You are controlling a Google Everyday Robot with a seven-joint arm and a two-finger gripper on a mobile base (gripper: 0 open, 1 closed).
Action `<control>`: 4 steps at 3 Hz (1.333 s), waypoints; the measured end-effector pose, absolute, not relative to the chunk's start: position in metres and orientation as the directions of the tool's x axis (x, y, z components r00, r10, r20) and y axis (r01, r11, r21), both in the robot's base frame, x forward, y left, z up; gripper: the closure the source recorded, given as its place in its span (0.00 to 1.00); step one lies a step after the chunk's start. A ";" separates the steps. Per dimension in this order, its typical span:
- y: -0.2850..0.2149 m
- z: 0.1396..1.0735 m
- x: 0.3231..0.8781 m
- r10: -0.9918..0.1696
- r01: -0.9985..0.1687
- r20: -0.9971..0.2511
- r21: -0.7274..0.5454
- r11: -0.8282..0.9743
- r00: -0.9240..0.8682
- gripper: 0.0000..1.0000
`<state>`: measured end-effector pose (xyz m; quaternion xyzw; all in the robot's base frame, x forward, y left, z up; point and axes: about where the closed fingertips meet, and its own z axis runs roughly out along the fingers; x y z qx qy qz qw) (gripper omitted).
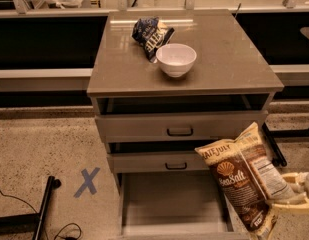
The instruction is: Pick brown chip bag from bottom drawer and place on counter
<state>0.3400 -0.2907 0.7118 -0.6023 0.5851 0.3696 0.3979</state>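
One claw [288, 190] at right edge, half cropped, gripping brown chip bag [235, 180]

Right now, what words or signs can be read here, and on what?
"Sea Salt": front of the brown chip bag, held by the gripper at lower right.
"JULY", word before it unclear: that bag's top band.
Its nutrition panel: too small to read.
Print on the blue chip bag, on the counter: blurred.
"X" in blue tape: on the floor.
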 end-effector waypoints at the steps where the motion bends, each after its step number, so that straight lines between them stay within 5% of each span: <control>1: -0.291 0.716 0.341 -0.409 -0.999 -0.911 -0.048 0.003 0.043 1.00; 4: -0.231 0.821 0.432 -0.418 -0.969 -0.875 -0.228 -0.090 0.245 1.00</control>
